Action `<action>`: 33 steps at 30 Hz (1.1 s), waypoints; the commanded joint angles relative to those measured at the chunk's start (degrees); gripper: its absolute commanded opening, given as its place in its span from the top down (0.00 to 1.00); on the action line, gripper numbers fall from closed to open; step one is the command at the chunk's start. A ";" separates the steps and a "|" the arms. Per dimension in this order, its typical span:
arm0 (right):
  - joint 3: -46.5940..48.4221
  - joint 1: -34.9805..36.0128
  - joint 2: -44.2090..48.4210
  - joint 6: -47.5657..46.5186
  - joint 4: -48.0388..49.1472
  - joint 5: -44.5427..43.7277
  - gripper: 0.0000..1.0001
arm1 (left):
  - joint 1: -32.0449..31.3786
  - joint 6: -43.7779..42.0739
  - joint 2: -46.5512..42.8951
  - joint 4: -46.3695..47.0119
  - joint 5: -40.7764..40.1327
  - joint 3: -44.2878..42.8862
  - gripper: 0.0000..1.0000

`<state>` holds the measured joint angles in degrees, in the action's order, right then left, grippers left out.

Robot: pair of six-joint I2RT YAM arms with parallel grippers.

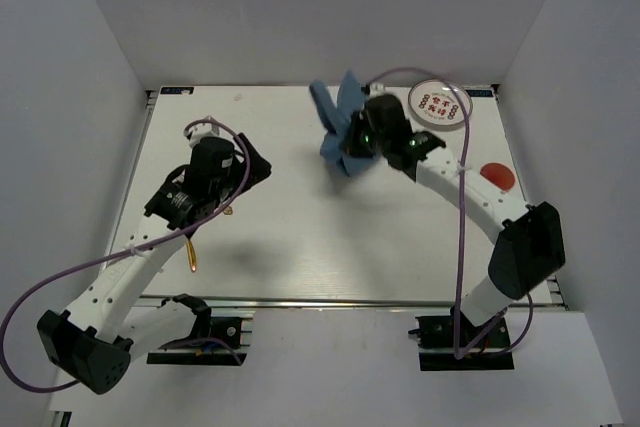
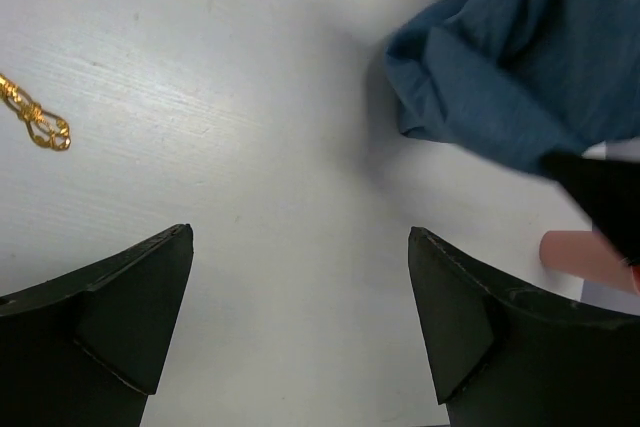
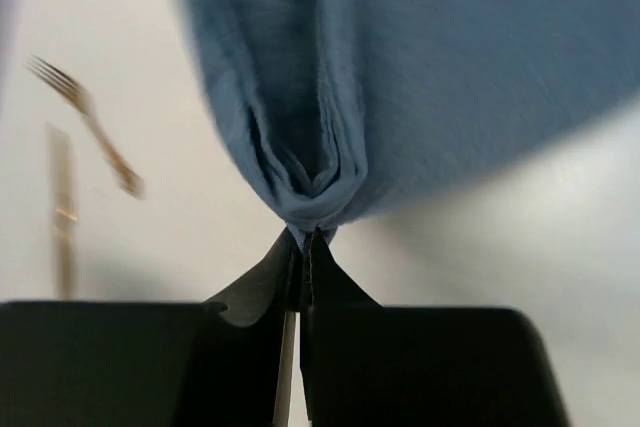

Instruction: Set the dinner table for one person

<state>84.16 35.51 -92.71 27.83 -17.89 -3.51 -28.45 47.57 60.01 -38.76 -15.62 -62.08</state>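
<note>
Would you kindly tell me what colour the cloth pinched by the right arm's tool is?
Plain blue, no pattern: the cloth shows best in the right wrist view.

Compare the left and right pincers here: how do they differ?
The left pincer stands wide open; the right pincer is shut. The left pincer holds nothing, with only bare table below it; the right pincer pinches a fold of the blue cloth. Both are black and over the white table.

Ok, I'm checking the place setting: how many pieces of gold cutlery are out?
2: a fork lying on the table at its left side, and a blurred second piece beside it. The left arm may hide others.
</note>
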 commanded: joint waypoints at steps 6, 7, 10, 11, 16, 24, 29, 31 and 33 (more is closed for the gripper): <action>-33.49 -1.58 17.09 8.17 5.67 -12.81 1.00 | -0.38 2.96 3.70 13.17 5.58 15.32 0.02; -35.62 -2.02 19.30 9.85 5.93 -14.58 1.00 | -0.38 3.23 4.67 15.10 6.90 16.28 0.02; -42.46 -3.07 30.26 16.01 5.67 -19.08 1.00 | -0.91 3.23 9.06 20.20 10.86 16.74 0.02; -44.07 -3.60 31.87 16.46 7.41 -18.21 1.00 | -0.91 3.06 11.60 20.31 11.57 15.43 0.02; -41.90 -3.96 31.64 8.13 10.93 -4.80 1.00 | -0.91 2.17 14.53 15.66 10.17 9.97 0.03; -15.98 1.49 11.51 4.85 16.46 34.42 1.00 | 0.23 8.15 5.65 0.54 -7.31 1.19 0.02; -0.01 2.20 6.14 14.94 24.30 47.08 1.00 | 0.23 6.49 0.90 -4.30 -15.66 -5.41 0.02; 4.76 1.41 4.21 14.62 21.09 46.84 1.00 | 0.23 5.70 0.46 -5.62 -17.42 -7.86 0.02; 9.44 -1.56 1.84 12.07 16.07 43.50 1.00 | 0.23 4.64 0.46 -5.88 -18.57 -9.10 0.02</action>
<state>87.13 37.52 -89.49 39.46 -2.04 36.29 -28.34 53.80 60.84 -40.66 -28.71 -68.84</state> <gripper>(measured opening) 0.026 0.978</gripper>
